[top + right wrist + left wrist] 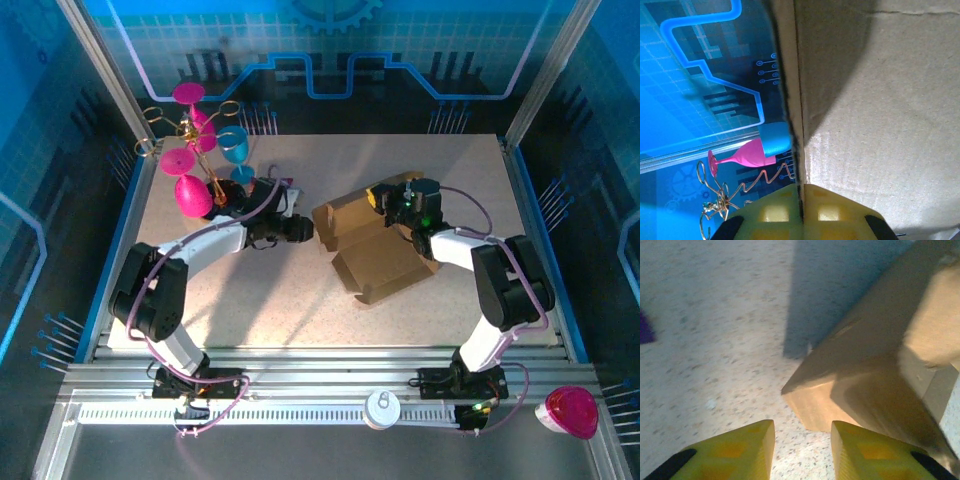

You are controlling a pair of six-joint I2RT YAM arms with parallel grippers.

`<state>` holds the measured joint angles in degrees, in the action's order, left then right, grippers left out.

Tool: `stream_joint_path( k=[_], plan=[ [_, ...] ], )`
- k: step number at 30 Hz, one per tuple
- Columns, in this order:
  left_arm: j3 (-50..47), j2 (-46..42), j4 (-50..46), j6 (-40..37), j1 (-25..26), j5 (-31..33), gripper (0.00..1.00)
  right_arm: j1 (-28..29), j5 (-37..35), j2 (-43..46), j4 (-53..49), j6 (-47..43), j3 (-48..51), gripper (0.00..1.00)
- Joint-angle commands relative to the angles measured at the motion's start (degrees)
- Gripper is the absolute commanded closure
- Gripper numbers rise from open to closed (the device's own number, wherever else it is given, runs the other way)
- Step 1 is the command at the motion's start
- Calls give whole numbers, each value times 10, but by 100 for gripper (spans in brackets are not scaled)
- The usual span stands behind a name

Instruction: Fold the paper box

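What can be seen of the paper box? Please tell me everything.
The paper box is plain brown unmarked cardboard, partly folded, some panels raised, lying on the speckled table right of centre. The right gripper is shut on one panel edge; the left gripper, open, sits just short of its left corner.

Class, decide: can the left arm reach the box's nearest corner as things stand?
Probably yes: the left gripper, jaws apart, points straight at the box corner, with just bare table between them and nothing blocking.
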<state>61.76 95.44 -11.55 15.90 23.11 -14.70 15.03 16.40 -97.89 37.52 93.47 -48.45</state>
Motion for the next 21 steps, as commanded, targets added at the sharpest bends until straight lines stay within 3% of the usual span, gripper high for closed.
stream_joint_path(
  k=[1, 10, 21],
  plan=[
    [0, 14, 42, -42, 0, -3, 62, -5, 30, -10, 0, -26, -16, 100],
    [8, 30, 40, -86, 28, 1, 59, -12, 48, -7, 36, -33, 15, 100],
    [-16, 19, 76, -88, 57, 2, 57, -23, 66, -23, 55, -24, 6, 100]
  ],
)
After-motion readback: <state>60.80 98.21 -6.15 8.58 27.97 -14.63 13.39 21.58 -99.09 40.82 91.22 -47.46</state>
